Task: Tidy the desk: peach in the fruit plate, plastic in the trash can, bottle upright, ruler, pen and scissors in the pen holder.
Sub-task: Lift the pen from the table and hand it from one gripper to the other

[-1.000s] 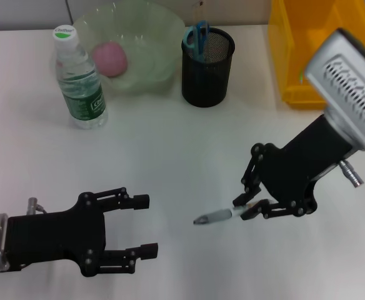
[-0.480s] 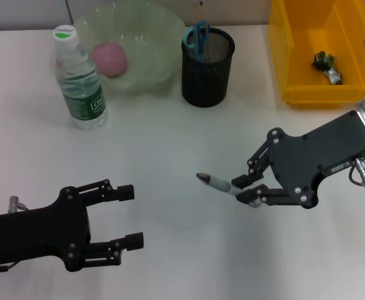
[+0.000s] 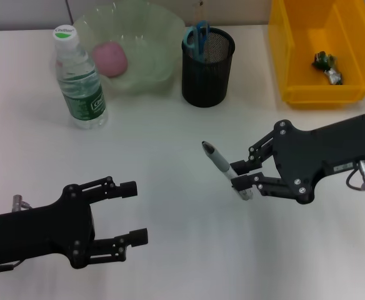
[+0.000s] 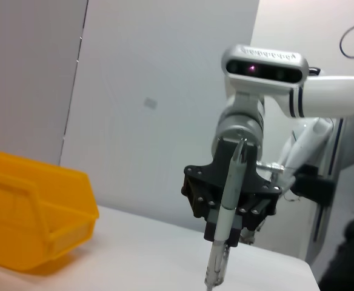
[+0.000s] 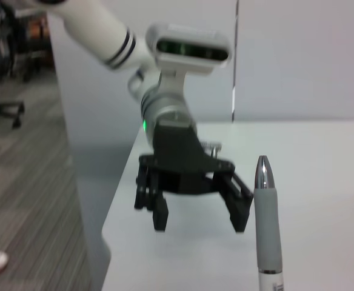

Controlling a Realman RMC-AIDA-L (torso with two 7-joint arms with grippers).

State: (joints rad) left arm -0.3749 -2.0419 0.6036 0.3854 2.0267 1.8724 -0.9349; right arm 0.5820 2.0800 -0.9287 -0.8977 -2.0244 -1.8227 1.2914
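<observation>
With the peach (image 3: 110,59) in the fruit plate (image 3: 151,37), bottle (image 3: 78,78) upright and scissors (image 3: 196,37) in the pen holder (image 3: 207,67), only the pen (image 3: 222,167) remains, pinched above the bench (image 3: 170,144) by the right end effector (image 3: 244,181), while the left end effector (image 3: 132,212) hangs wide open, empty.

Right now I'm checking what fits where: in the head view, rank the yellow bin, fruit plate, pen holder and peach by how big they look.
1. Fruit plate and yellow bin: look alike, and the bin is cut off by the frame, so no ranking.
2. Pen holder.
3. Peach, smallest.
</observation>
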